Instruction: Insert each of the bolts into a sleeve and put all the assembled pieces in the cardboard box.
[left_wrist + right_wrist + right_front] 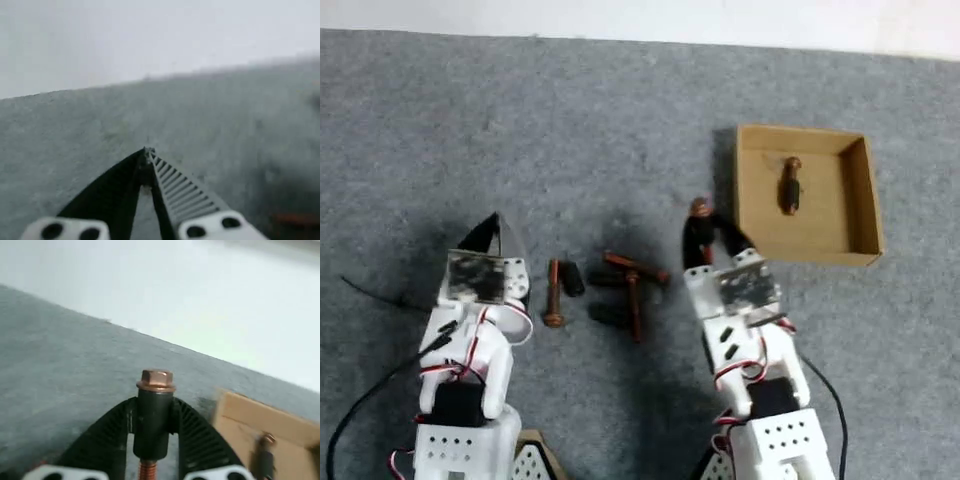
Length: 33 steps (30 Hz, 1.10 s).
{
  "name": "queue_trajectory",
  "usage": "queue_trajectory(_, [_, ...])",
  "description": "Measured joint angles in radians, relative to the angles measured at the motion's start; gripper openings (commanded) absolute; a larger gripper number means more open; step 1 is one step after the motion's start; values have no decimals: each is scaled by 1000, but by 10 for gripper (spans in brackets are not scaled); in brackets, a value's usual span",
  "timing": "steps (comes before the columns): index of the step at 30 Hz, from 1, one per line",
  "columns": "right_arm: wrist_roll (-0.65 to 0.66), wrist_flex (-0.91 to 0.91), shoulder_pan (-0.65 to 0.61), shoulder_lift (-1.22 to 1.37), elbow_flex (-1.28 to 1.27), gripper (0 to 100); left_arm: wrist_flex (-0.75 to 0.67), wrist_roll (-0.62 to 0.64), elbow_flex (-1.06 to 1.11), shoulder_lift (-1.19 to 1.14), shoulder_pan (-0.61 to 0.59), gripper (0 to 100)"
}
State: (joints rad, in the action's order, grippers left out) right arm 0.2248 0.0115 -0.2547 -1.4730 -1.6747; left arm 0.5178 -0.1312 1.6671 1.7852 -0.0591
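Note:
My right gripper (pixel 153 412) is shut on an assembled piece (pixel 152 425), a black sleeve with a copper bolt through it, held upright with the bolt head on top. From above, this gripper (pixel 706 235) hovers just left of the cardboard box (pixel 860 200). One assembled piece (pixel 790 186) lies inside that box (pixel 250 415). Loose on the mat between the arms lie a copper bolt (pixel 553 292), a black sleeve (pixel 572 277), two crossed bolts (pixel 635 290) and two more sleeves (pixel 608 313). My left gripper (pixel 495 225) is shut with nothing in it, left of the loose parts, its tips (pixel 146 153) over bare mat.
A grey felt mat (pixel 520 120) covers the table up to a white wall at the far edge. A thin black cable (pixel 370 292) trails left of the left arm. Bare mat lies behind the parts and left of the box.

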Motion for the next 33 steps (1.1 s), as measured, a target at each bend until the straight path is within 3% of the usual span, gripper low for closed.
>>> queue_trajectory(7, [-49,0,137,236,167,5,38,-46,0,0,3,5])
queue_trajectory(23, [-57,0,250,1425,970,5,-12,-52,9,0,3,5])
queue_trajectory(33, [-60,2,296,1763,1171,7,-15,-52,9,0,3,5])
